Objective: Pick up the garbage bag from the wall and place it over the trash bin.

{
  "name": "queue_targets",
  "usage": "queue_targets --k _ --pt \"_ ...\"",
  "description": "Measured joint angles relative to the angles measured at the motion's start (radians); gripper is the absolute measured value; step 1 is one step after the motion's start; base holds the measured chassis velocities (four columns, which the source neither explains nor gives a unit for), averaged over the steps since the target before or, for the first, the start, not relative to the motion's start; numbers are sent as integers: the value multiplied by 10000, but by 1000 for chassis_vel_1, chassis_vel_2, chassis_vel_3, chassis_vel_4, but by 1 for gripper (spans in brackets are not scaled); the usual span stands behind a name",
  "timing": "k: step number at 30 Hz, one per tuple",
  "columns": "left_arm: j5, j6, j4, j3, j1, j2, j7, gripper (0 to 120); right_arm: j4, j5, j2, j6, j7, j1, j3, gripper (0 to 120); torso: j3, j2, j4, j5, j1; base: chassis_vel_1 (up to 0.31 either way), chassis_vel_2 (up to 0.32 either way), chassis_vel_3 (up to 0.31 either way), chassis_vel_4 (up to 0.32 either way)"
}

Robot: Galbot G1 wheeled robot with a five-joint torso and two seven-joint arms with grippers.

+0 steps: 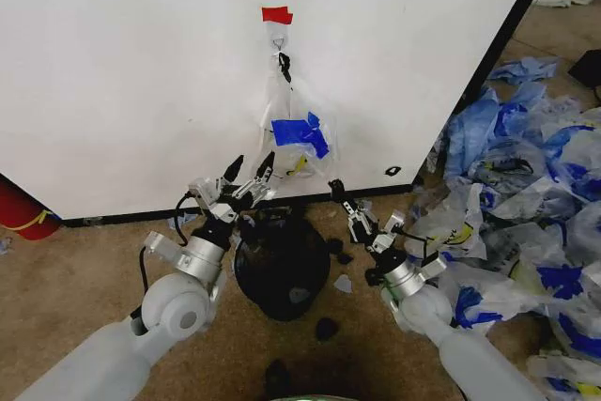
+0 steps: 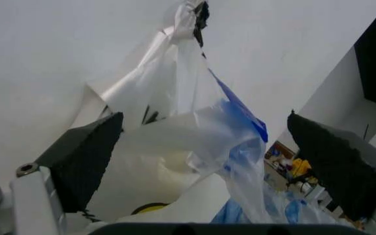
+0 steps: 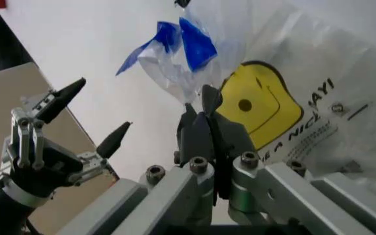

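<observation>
Two grippers at one hanging garbage bag (image 1: pixel 294 133).
Bag hangs lengthwise down the wall (image 1: pixel 131 63) from its hook (image 1: pixel 279 41), above the trash bin (image 1: pixel 282 265). Left gripper (image 1: pixel 250 168): fingers spread, bag's lower left edge between them. Right gripper (image 1: pixel 335 189): fingers pressed together, holding lower right edge. Floor right cluttered.

bright even light, soft wrist-view blur

Robot test room: freestanding wall (image 1: pixel 141 91) panel, carpet, heaped plastic bags (image 1: pixel 535 166).
</observation>
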Motion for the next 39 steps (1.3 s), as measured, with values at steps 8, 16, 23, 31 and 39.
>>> queue_targets --k 8,16,23,31,39 --pt "320 28 -364 -312 531 -15 -105 99 7 -204 238 35 -41 -81 -166 0 0 0 0 3 0 0 0 0 0" --pt "467 37 -595 -535 930 -14 -134 99 126 -217 138 34 -9 -97 -183 0 0 0 -1 2 -1 0 0 0 0" --pt "551 20 -600 -598 1233 -105 -138 99 128 -186 149 39 -38 -187 -170 0 0 0 -1 2 -1 0 0 0 0" --pt "611 -55 -566 -951 1536 -15 -137 99 76 -233 316 115 -66 -380 -68 0 0 0 -1 3 -1 0 0 0 0" --pt "877 -87 -625 -1049 2014 -135 -128 99 3 -285 123 173 -116 -378 -137 0 0 0 -1 0 -1 0 0 0 0"
